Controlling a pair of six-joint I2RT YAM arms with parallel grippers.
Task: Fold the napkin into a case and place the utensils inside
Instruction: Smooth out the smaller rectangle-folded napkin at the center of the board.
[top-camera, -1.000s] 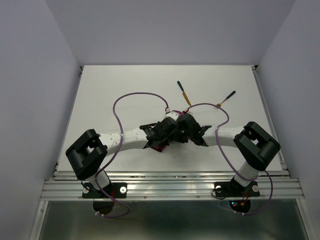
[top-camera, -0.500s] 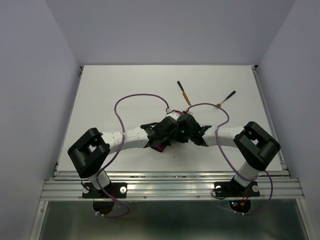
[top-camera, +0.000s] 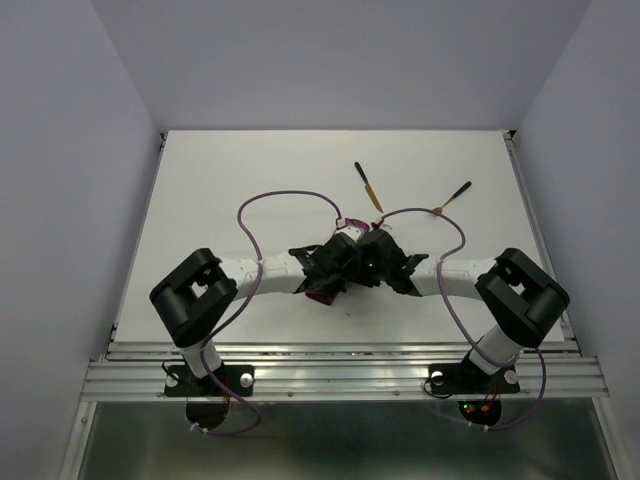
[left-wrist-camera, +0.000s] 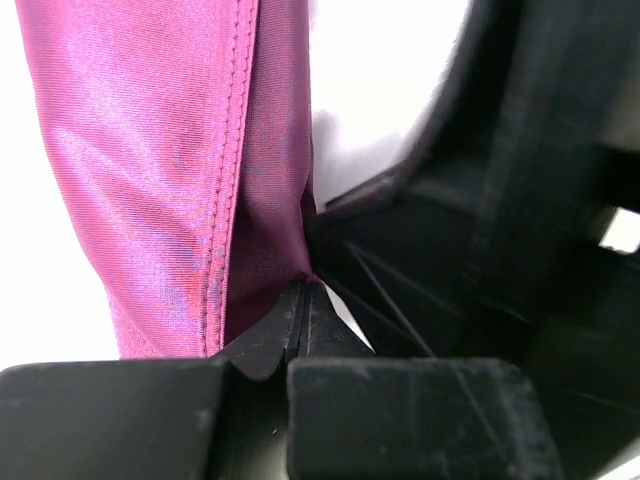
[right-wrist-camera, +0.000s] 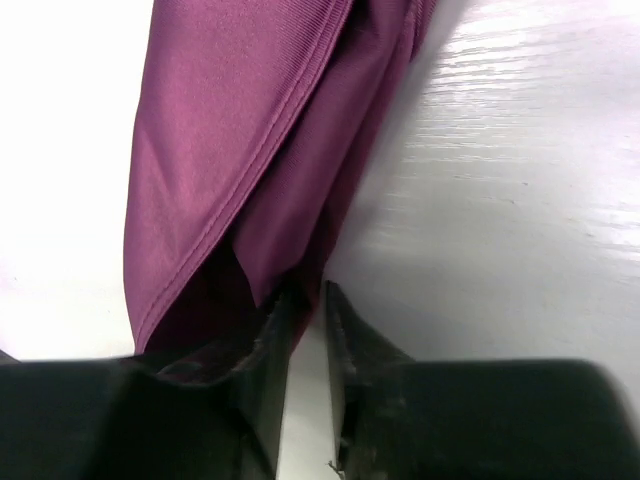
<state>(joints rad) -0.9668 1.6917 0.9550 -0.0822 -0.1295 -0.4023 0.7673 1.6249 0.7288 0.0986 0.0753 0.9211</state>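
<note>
The magenta-purple napkin (top-camera: 320, 293) lies bunched at the table's middle, mostly hidden under both grippers. My left gripper (top-camera: 335, 264) is shut on a folded edge of the napkin (left-wrist-camera: 170, 170), pinched at its tips (left-wrist-camera: 303, 290). My right gripper (top-camera: 364, 262) faces it closely. In the right wrist view its jaws (right-wrist-camera: 308, 295) stand a narrow gap apart, with the napkin (right-wrist-camera: 250, 130) edge at the left fingertip and white table showing between them. Two utensils with black handles and gold ends lie beyond, one (top-camera: 367, 186) straight behind the grippers and one (top-camera: 452, 197) to the right.
Purple cables (top-camera: 285, 200) loop over the white table (top-camera: 220, 180) behind both arms. Grey walls close in the left, right and back. A metal rail (top-camera: 340, 365) runs along the near edge.
Both arms' elbows have shifted to the right and the cable loops moved with them. The grippers stay together over the napkin at about the same spot.
</note>
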